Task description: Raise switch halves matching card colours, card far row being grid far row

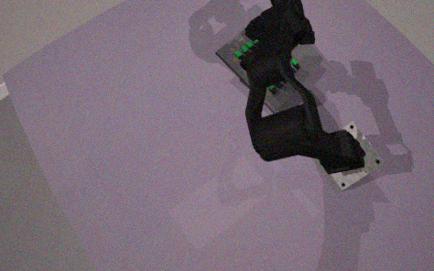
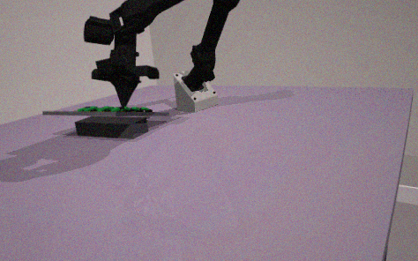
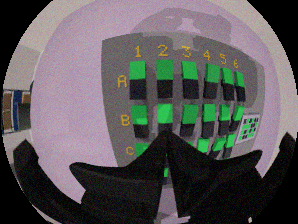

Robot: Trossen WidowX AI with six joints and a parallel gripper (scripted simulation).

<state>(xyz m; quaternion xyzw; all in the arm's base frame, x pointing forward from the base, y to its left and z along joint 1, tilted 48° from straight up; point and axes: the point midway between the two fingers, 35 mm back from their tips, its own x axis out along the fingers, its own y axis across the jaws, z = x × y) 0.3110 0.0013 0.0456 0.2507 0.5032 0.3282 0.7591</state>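
Note:
The switch panel (image 1: 225, 54) (image 2: 53, 113) (image 3: 112, 75) carries rows of green and dark grey rocker switches. In the wrist view, rows A and B show most clearly; row C is partly covered by the fingers and anything nearer is mostly hidden. My gripper (image 2: 123, 107) (image 3: 165, 135) is shut and empty, pointing down. Its tips are at the near half of switch B2 (image 3: 164, 113), at or just above the surface; contact cannot be told. B2's green half looks brighter than its neighbours. The small card (image 3: 248, 128) lies right of the grid, its squares small and blurred.
A dark block (image 2: 109, 128) is under the panel. The arm's pale base (image 1: 342, 181) (image 2: 206, 104) stands on the purple table (image 1: 136, 137) (image 2: 264, 176). The arm covers much of the panel in the top view. Shelves (image 3: 16, 111) show at the wrist view's left edge.

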